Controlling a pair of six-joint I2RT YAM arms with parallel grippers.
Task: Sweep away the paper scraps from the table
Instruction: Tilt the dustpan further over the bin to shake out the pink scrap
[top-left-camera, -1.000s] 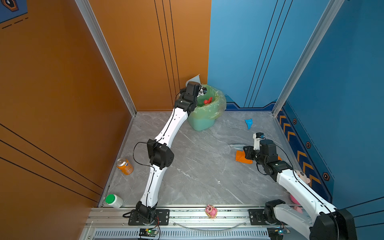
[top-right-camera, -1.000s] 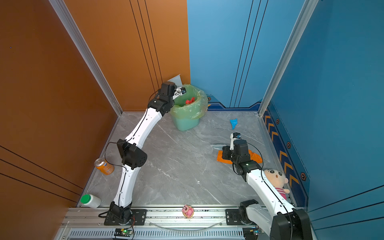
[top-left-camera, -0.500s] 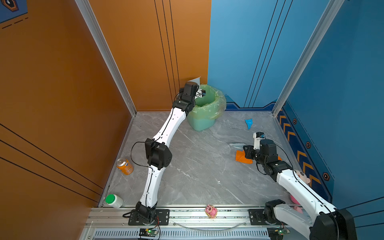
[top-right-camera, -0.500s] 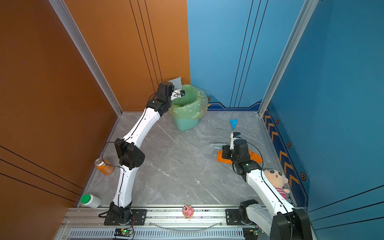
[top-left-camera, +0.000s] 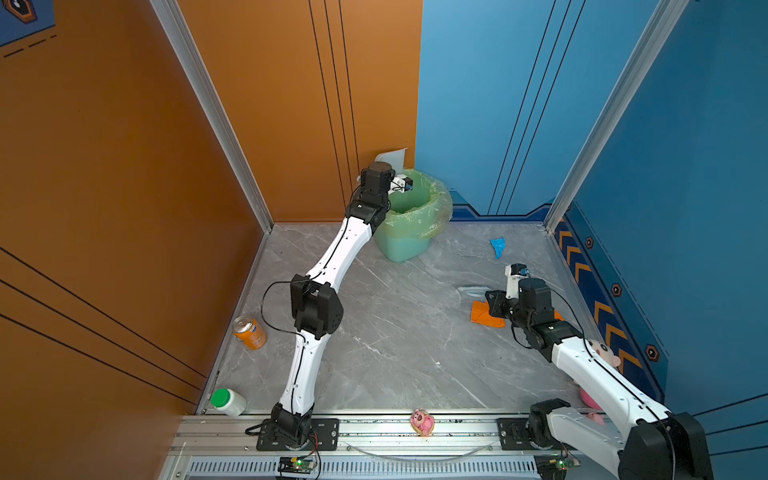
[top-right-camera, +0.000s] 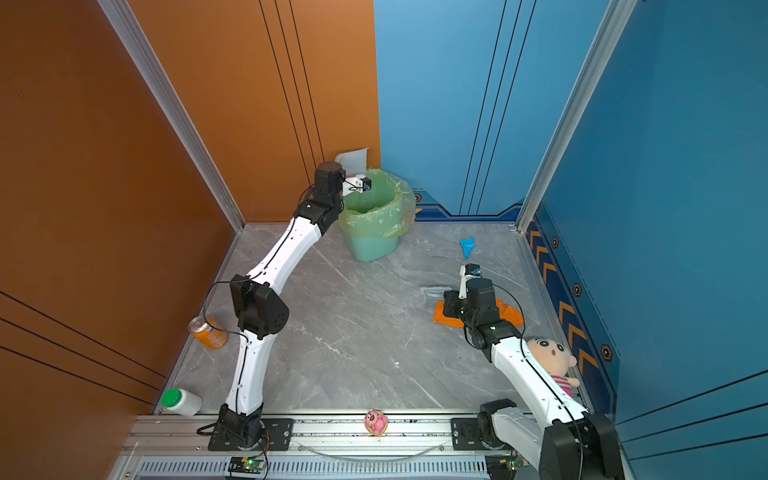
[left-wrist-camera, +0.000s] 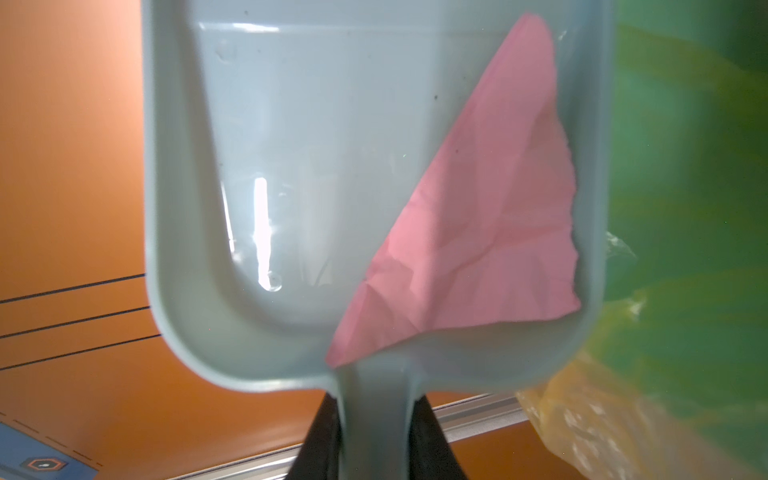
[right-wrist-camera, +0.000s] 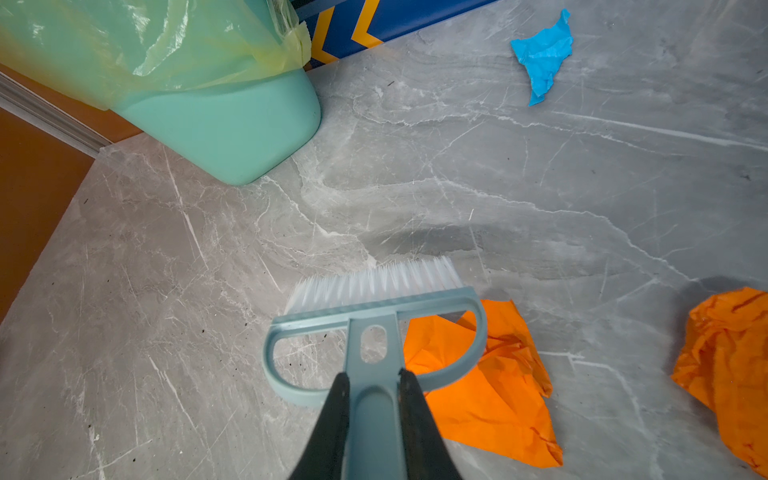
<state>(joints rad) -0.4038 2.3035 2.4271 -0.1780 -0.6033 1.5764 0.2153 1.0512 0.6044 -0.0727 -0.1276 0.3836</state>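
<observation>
My left gripper (left-wrist-camera: 374, 428) clamps the dustpan (left-wrist-camera: 291, 166) by its handle beside the far bin (top-left-camera: 409, 216), with a pink scrap (left-wrist-camera: 478, 228) inside. My right gripper (right-wrist-camera: 376, 395) pinches the brush (right-wrist-camera: 374, 303) at the table's (right-wrist-camera: 187, 291) right. Orange scraps (right-wrist-camera: 490, 395) lie beside it, and a blue scrap (right-wrist-camera: 542, 54) farther back.

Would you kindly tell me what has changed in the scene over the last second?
The left gripper, shut on the pale blue plastic dustpan, has risen slightly and turned at the mint bin with its green liner; red bits seen at its mouth no longer show. The right gripper, shut on the blue-grey brush, the crumpled orange paper scraps and the blue scrap stayed put.
</observation>
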